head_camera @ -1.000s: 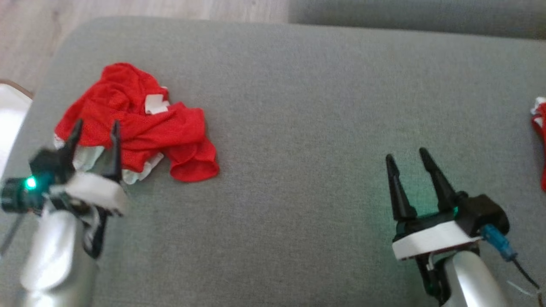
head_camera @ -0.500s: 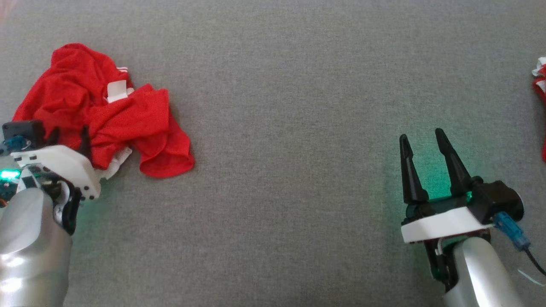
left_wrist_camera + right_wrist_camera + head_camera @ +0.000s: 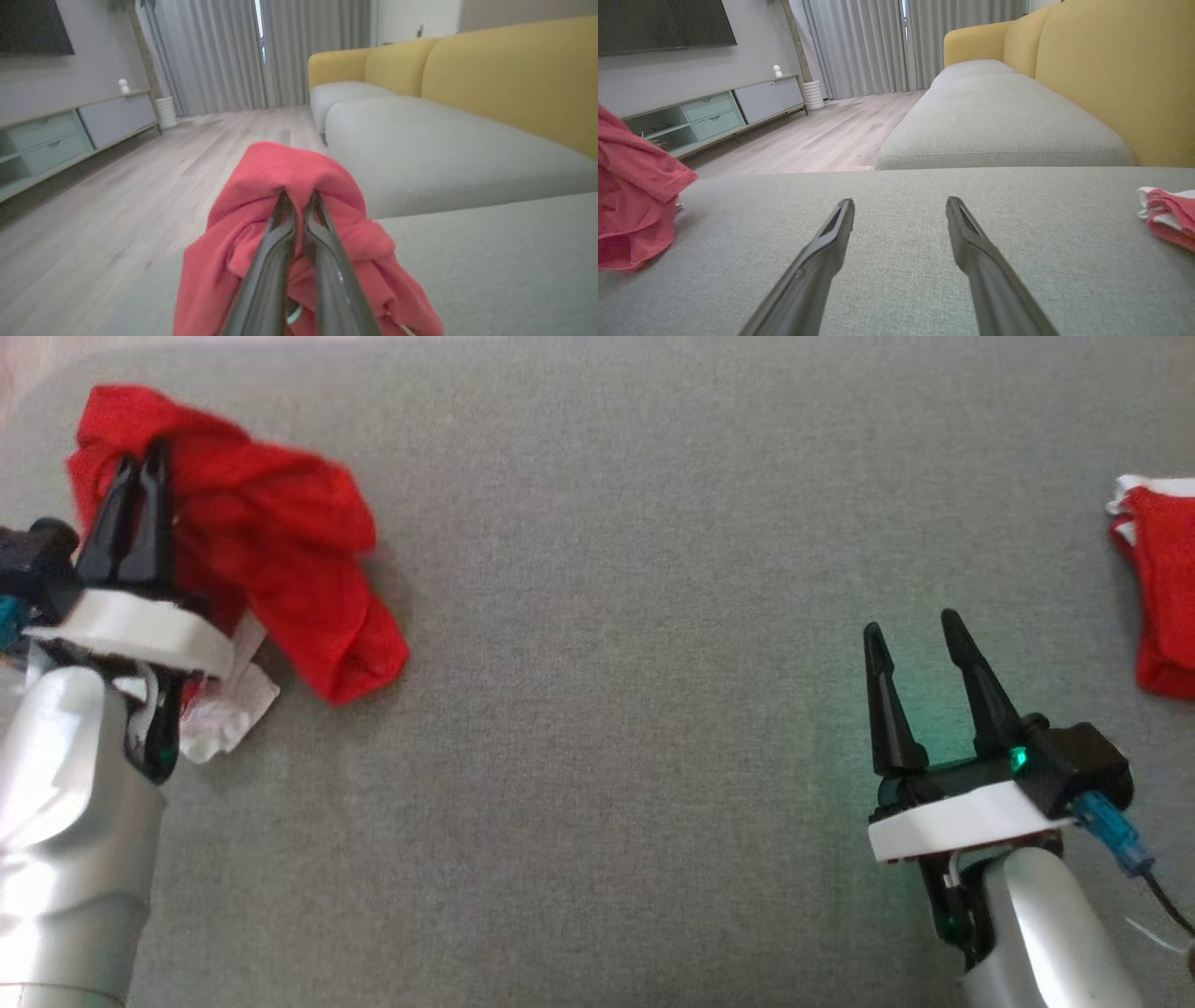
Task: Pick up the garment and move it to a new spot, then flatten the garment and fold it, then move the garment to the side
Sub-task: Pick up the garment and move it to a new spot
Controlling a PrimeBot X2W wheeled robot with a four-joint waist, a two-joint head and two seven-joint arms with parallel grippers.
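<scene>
A crumpled red garment [image 3: 280, 551] with white trim hangs bunched at the far left of the grey cushion [image 3: 635, 569]. My left gripper [image 3: 140, 467] is shut on the garment's upper fold and holds it raised; in the left wrist view the red cloth [image 3: 289, 177] drapes over both closed fingers [image 3: 280, 233]. My right gripper [image 3: 913, 630] stands open over bare cushion at the lower right, nothing between its fingers [image 3: 831, 233]. The garment [image 3: 630, 196] also appears at the left edge of the right wrist view.
A second red and white cloth [image 3: 1158, 588] lies at the cushion's right edge. Beyond the cushion stand a grey seat with a yellow backrest [image 3: 1106, 70], wooden floor [image 3: 822, 140] and a low cabinet [image 3: 714, 116].
My left gripper closed on the garment and lifted it off the cushion. The head camera shifted between frames. The right gripper stayed open.
</scene>
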